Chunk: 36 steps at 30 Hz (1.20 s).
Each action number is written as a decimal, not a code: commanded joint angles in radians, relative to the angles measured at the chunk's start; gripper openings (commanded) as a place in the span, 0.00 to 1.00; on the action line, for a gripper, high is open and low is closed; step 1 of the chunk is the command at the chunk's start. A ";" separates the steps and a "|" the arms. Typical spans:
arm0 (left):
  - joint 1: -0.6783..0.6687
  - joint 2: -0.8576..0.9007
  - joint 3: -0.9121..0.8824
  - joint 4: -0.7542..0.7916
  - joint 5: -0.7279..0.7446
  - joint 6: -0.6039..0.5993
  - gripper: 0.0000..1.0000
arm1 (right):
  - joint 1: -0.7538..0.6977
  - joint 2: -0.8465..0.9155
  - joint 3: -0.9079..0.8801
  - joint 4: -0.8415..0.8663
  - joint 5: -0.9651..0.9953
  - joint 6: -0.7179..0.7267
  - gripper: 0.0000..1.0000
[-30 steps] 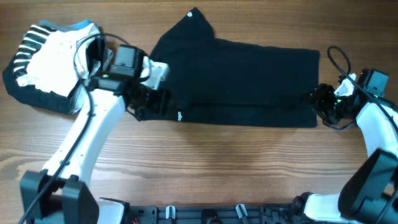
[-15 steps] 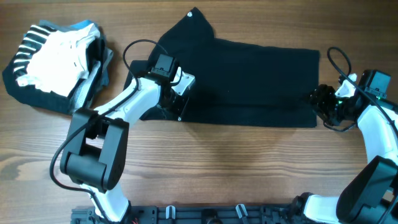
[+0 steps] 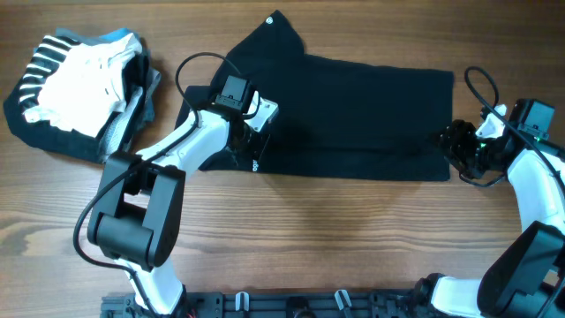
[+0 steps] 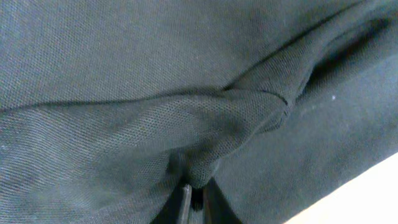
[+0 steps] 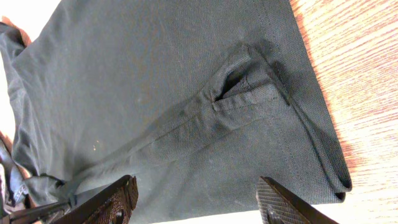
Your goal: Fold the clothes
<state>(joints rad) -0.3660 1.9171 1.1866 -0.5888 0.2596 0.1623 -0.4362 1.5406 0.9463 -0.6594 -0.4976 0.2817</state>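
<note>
The clothes, a black T-shirt [image 3: 353,115], lie spread across the middle of the wooden table, folded into a long band with a sleeve poking out at the far left. My left gripper [image 3: 254,150] sits at the shirt's near left corner, by the small white label mark [image 3: 254,164], and is shut on a pinched fold of the black fabric [image 4: 205,168]. My right gripper [image 3: 452,141] hovers at the shirt's right edge, open, with the hem [image 5: 311,143] between and below its fingers and nothing gripped.
A pile of other garments, white [image 3: 84,79] and black-and-white striped [image 3: 40,66], lies at the far left of the table. Bare wood [image 3: 309,230] runs along the near side. The arm bases stand at the near edge.
My left arm swung right from beside the garment pile onto the shirt's left corner, and its gripper closed on the fabric. The right arm stayed put.
</note>
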 commanded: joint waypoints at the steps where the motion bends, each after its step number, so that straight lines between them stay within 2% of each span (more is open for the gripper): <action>1: -0.004 0.014 0.012 0.009 -0.016 -0.040 0.04 | 0.003 -0.008 0.010 -0.002 -0.015 -0.021 0.66; 6: -0.004 0.011 0.075 0.029 -0.091 -0.040 0.04 | 0.003 -0.008 0.010 0.000 -0.015 -0.020 0.66; 16: -0.004 0.011 0.079 0.252 -0.127 -0.062 0.04 | 0.003 -0.008 0.010 0.000 0.012 -0.020 0.67; 17: -0.004 0.011 0.079 0.261 -0.127 -0.062 0.18 | 0.003 -0.008 0.010 0.000 0.011 -0.020 0.67; 18: -0.004 0.011 0.079 0.264 -0.127 -0.062 0.51 | 0.003 -0.008 0.010 0.000 0.011 -0.019 0.67; 19: -0.004 0.011 0.079 0.259 -0.127 -0.062 0.58 | 0.003 -0.008 0.010 0.000 0.011 -0.019 0.67; 21: -0.003 0.010 0.079 0.233 -0.132 -0.062 0.64 | 0.003 -0.008 0.010 0.000 0.011 -0.020 0.67; 25: 0.007 -0.040 0.093 0.070 -0.212 -0.062 0.62 | 0.003 -0.008 0.010 0.000 0.011 -0.020 0.68; 28: 0.015 -0.103 0.097 -0.114 -0.261 -0.063 0.60 | 0.003 -0.008 0.010 0.000 0.011 -0.020 0.68; 31: 0.048 -0.111 0.097 -0.223 -0.277 -0.066 0.54 | 0.003 -0.008 0.010 0.000 0.012 -0.020 0.68; 36: 0.113 -0.108 0.097 -0.205 -0.276 -0.085 0.49 | 0.003 -0.008 0.010 0.000 0.012 -0.019 0.69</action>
<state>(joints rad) -0.2943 1.8210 1.2713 -0.8234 0.0006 0.0925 -0.4362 1.5406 0.9463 -0.6586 -0.4961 0.2817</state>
